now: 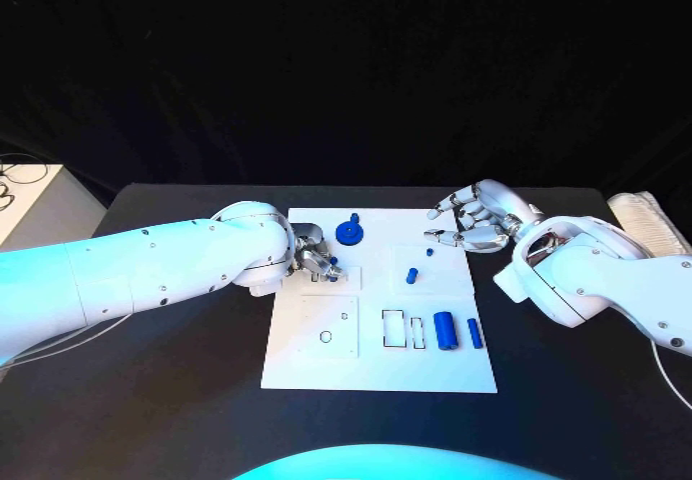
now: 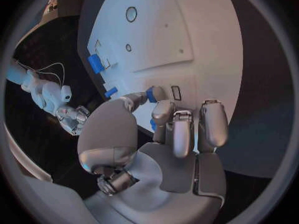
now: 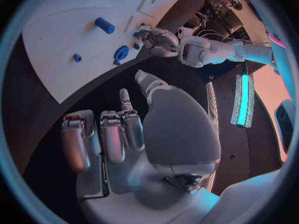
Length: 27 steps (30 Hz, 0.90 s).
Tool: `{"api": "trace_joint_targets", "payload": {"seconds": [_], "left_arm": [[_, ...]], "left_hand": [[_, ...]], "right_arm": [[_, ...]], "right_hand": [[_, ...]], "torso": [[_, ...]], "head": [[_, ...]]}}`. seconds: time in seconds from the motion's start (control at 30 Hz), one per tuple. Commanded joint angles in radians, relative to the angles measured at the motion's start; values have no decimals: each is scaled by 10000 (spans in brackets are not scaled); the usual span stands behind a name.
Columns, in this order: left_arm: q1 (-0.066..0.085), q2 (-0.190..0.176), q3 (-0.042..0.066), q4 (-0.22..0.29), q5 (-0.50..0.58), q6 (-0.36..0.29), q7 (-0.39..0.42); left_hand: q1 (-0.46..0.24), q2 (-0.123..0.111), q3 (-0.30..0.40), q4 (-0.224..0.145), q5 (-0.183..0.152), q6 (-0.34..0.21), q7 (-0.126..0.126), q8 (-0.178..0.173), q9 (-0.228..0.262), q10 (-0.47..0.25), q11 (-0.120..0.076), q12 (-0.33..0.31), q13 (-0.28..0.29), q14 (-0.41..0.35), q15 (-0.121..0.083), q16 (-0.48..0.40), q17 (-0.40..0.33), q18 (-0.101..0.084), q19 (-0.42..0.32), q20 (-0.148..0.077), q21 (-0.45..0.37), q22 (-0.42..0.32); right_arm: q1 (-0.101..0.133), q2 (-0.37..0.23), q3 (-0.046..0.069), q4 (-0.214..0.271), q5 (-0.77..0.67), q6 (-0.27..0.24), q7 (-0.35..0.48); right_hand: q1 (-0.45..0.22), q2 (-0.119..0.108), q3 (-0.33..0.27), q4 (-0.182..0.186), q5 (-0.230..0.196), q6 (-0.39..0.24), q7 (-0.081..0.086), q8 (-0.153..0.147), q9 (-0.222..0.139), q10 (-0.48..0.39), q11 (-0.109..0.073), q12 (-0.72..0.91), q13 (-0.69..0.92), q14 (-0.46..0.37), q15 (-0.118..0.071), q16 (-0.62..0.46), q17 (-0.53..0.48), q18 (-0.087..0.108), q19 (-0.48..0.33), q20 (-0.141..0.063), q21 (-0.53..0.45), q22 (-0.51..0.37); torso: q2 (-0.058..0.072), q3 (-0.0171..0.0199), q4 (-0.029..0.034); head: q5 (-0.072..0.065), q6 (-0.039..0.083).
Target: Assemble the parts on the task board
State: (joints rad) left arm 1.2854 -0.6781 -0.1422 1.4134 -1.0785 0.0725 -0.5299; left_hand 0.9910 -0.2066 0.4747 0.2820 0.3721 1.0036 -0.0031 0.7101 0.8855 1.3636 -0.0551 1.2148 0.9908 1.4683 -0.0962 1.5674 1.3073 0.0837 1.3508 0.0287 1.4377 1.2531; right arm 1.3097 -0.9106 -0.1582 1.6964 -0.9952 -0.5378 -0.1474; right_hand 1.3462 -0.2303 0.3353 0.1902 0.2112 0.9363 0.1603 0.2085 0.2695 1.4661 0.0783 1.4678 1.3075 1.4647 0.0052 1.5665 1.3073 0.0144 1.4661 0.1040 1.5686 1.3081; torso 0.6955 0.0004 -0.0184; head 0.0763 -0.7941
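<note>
The white task board [image 1: 378,362] lies in the middle of the black table. My left hand [image 1: 315,262] hovers over the board's left part and pinches a small blue part [image 2: 151,94] at its fingertips. My right hand [image 1: 477,224] hangs at the board's far right corner, fingers apart, holding nothing [image 3: 124,134]. A small blue piece [image 1: 434,213] lies well below its fingertips. On the board are a blue disc with a peg [image 1: 351,233], a short blue peg [image 1: 413,275], a thick blue cylinder [image 1: 444,330] and a thinner blue bar [image 1: 475,332].
Rectangular cut-outs [image 1: 394,328] and a plate with a small hole [image 1: 329,326] sit in the board's near half. A white box [image 1: 43,205] stands at the table's left edge, and a pale ribbed object [image 1: 656,222] lies at the right edge.
</note>
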Motion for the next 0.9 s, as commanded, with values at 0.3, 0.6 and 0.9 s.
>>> {"api": "trace_joint_targets", "payload": {"seconds": [0.3,0.6,0.9], "left_arm": [[-63,-64,-13,121,61,262,-35],[-63,-144,137,215,34,172,-21],[-63,-360,625,481,161,202,-13]], "left_hand": [[24,86,-566,104,-984,54,79,-109,-53,10,-29,37,7,1025,-63,34,2635,-141,43,2,-71,19],[-26,121,-759,110,-1319,63,78,-123,-63,3,-27,27,-6,1025,-62,34,2635,-137,36,3,-82,10],[430,102,-933,103,-1309,-375,271,-442,-180,-729,138,-902,-1260,947,54,-76,2413,-21,-368,-22,-372,-528]], "right_arm": [[-8,19,0,-17,-62,114,106],[-16,27,0,-36,-79,108,115],[-42,37,1,-142,-119,57,149]], "right_hand": [[-83,-22,-7,75,22,-57,-14,25,11,57,-15,-34,1760,1038,-12,8,2551,-144,1047,42,22,2627],[-83,-22,-7,75,22,-57,-14,25,11,57,-15,-34,1760,1038,-12,8,2551,-144,1047,42,22,2627],[-83,-22,-7,75,22,-57,-14,25,11,57,-15,-34,1760,1038,-12,8,2551,-144,1047,42,22,2627]], "torso": [[-1,-3,-6],[7,-3,-3],[4,-22,-8]], "head": [[-10,64],[-20,121],[-68,87]]}}
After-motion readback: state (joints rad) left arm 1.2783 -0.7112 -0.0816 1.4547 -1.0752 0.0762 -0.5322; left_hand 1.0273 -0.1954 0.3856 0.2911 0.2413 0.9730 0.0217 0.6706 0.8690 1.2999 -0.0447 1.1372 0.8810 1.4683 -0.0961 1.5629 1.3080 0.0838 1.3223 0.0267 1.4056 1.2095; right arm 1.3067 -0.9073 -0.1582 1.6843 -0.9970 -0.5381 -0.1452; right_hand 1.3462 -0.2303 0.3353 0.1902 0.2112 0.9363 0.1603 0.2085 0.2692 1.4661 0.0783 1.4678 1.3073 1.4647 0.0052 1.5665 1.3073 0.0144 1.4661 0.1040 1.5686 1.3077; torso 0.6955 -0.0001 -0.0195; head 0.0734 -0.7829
